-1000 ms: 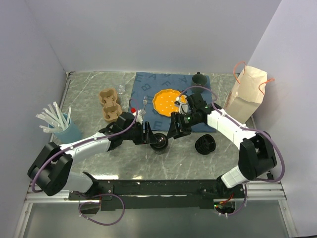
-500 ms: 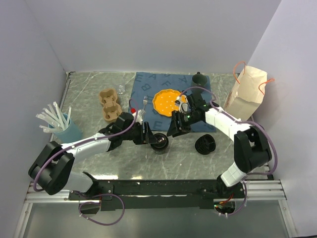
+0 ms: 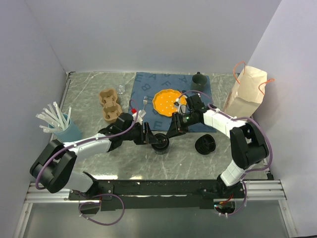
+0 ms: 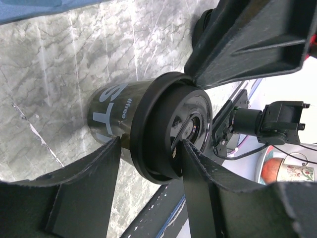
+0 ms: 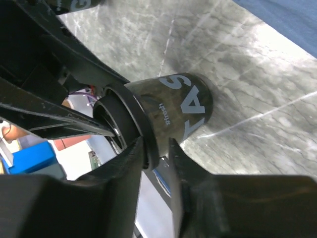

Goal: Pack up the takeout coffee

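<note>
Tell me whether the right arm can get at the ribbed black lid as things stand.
Probably yes. The ribbed black lid lies uncovered on the marble close beside the right arm. But the right tool is pinching the rim of the takeout coffee cup, so it must release first.

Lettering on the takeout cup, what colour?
White, on the black takeout cup; clearest in right wrist view.

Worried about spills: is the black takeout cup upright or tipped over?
Upright: the takeout coffee shows its round top to the overhead camera, and its base sits flat on the marble table in the right wrist view.
</note>
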`<state>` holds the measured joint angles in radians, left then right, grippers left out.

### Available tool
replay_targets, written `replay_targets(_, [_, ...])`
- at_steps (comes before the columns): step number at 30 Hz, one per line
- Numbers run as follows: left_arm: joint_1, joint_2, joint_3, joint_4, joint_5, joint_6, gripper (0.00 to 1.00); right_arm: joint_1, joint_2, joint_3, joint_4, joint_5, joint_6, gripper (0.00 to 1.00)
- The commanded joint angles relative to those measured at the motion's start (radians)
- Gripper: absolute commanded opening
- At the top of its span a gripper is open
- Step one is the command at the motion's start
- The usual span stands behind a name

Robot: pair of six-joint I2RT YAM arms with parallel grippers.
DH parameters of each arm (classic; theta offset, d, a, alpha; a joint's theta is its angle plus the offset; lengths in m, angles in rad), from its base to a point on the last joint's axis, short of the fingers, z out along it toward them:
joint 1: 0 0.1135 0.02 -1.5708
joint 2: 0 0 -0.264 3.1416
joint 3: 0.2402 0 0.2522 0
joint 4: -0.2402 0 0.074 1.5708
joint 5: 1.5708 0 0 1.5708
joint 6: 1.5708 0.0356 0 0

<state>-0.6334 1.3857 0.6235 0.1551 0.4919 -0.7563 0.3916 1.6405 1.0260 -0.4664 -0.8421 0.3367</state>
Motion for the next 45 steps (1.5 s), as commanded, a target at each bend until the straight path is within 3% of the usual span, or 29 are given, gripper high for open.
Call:
replay_targets(1, [-0.003, 0.058, -0.056, -0.112, -0.041, 0.031, 0.54, 0.000, 0.013, -0.044, 0.031, 0.051, -0.019, 0.26])
replay_targets(12, [-0.003, 0.058, -0.120, -0.097, -0.045, -0.005, 0.52, -0.011, 0.039, -0.074, 0.057, 0.078, -0.016, 0.19])
replay_targets(21, [-0.003, 0.009, -0.123, -0.146, -0.072, -0.021, 0.52, -0.026, -0.086, 0.040, -0.066, -0.003, -0.013, 0.40])
replay_targets(26, [-0.003, 0.007, -0.123, -0.152, -0.082, -0.031, 0.52, -0.025, -0.117, 0.002, -0.069, -0.044, -0.039, 0.43])
replay_targets(45, [-0.003, 0.067, -0.062, -0.187, -0.084, -0.012, 0.52, -0.025, -0.047, -0.119, 0.058, -0.072, -0.050, 0.34])
